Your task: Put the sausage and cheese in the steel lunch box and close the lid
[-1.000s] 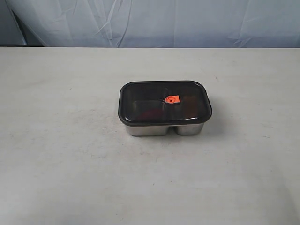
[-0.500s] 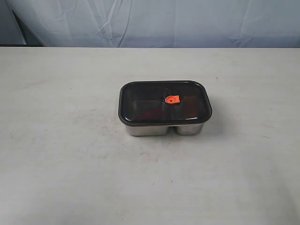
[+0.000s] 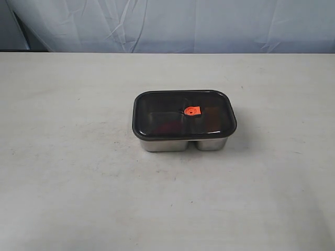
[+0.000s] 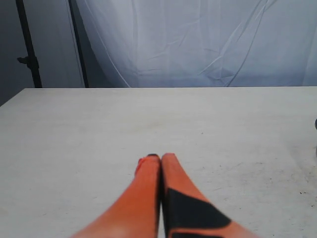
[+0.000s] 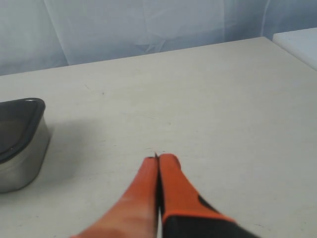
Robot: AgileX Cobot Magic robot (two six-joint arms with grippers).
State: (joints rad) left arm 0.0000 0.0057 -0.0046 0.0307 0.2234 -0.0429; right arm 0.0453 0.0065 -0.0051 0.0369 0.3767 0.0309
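The steel lunch box (image 3: 180,143) stands in the middle of the table with the dark lid (image 3: 162,112) seated on top, its orange valve tab (image 3: 192,111) near the centre. A faint reddish shape shows through the lid; the sausage and cheese cannot be made out clearly. Neither gripper appears in the exterior view. My left gripper (image 4: 159,157) is shut with nothing in it, well above bare table. My right gripper (image 5: 158,158) is shut and empty too, with a corner of the lunch box (image 5: 20,158) and the lid (image 5: 17,124) off to one side of it.
The pale table (image 3: 78,183) spreads wide around the box. A white cloth backdrop (image 3: 183,23) hangs behind the far edge. A dark stand (image 4: 27,44) rises beyond the table in the left wrist view. A white surface (image 5: 299,42) lies past the table corner in the right wrist view.
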